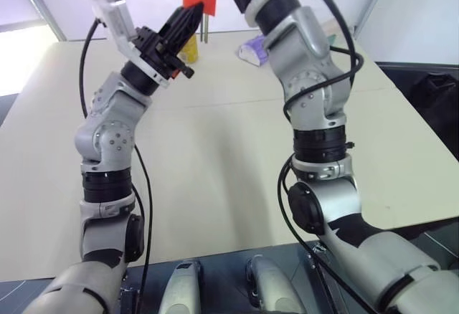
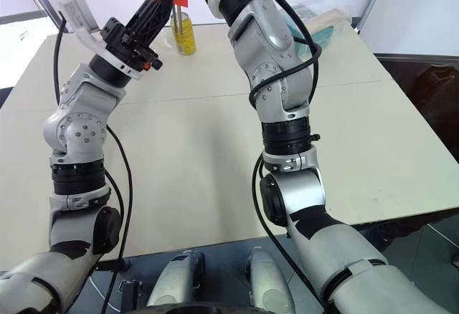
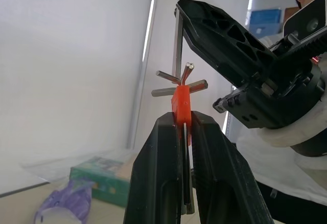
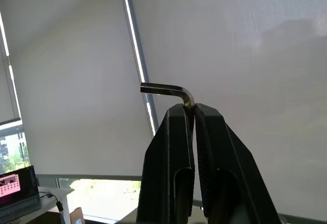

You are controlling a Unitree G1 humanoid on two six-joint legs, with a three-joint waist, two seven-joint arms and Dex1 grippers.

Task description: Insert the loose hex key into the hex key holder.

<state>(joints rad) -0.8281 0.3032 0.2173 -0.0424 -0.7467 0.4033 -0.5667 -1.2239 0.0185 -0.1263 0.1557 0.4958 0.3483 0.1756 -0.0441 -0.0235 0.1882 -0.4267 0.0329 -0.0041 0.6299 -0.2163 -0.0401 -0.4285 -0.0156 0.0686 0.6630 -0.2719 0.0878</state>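
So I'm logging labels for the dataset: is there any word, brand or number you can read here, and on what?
No text reads clearly anywhere.
Green box on the table: printed front, too blurred to read.
Yellow can: markings too small to read.
Purple pack: no legible print.
Holder in the left gripper and hex key in the right gripper: no markings visible.

Both arms are raised, forearms angled up and inward. The left gripper [image 3: 185, 132] has its two black fingers pressed together on the hex key holder [image 3: 181, 101]. The right gripper [image 4: 193, 112], just beside and above the left, is clamped on the loose hex key [image 4: 168, 89].
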